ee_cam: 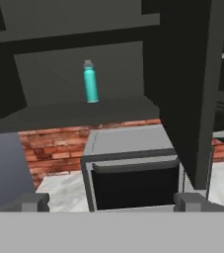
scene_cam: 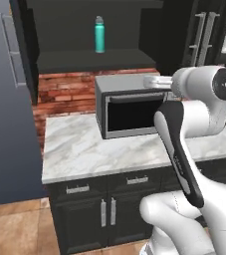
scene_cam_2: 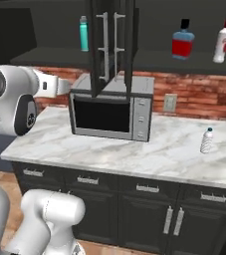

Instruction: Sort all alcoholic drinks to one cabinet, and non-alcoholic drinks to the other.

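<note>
The teal bottle (scene_cam: 99, 34) is seen standing upright on the dark shelf of the left cabinet (scene_cam: 92, 60), at about 12 o'clock in the left base view. From the right base view the same teal bottle (scene_cam_2: 84, 33) is found at 11 o'clock, and past the two open doors with silver bar handles (scene_cam_2: 109, 45) the right cabinet (scene_cam_2: 184, 62) is seen. On its shelf the squat blue bottle (scene_cam_2: 183, 41) with the red label is stood at 1 o'clock, and the slim white bottle (scene_cam_2: 222, 43) with the red cap is placed just beside it at 2 o'clock. The small clear water bottle (scene_cam_2: 207, 140) is left upright on the marble counter (scene_cam_2: 169, 154), at 3 o'clock, well apart from the microwave (scene_cam_2: 112, 112). In the hand view the gripper (ee_cam: 111, 202) is held in front of the microwave, at 6 o'clock, and its fingertips (ee_cam: 34, 200) are spread wide with nothing held between them. The teal bottle (ee_cam: 90, 82) is seen up at 11 o'clock there, well apart from the fingers
</note>
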You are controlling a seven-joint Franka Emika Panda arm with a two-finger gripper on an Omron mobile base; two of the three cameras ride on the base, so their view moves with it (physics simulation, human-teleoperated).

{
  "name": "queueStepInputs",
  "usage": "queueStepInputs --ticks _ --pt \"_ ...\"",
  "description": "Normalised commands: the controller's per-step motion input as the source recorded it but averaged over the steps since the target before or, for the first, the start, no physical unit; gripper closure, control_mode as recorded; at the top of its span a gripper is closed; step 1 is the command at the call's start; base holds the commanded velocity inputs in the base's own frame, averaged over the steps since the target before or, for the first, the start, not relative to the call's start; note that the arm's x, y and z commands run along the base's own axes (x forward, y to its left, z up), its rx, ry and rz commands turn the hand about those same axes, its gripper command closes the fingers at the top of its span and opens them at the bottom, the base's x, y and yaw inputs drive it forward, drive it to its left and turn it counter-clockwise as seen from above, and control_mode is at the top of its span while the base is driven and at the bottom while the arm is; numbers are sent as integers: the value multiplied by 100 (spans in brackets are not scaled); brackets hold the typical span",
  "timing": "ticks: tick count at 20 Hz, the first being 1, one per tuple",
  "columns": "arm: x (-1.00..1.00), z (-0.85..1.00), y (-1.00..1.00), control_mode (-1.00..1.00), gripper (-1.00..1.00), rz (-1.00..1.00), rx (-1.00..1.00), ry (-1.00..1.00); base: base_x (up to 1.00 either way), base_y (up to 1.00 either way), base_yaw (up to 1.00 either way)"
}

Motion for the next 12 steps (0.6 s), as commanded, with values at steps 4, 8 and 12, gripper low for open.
queueStepInputs --ticks 4,8,12 --pt "0 0 0 100 -100 0 0 0 -8 -72 0" --pt "0 0 0 100 -100 0 0 0 -1 -70 0" --pt "0 0 0 100 -100 0 0 0 0 -65 0"
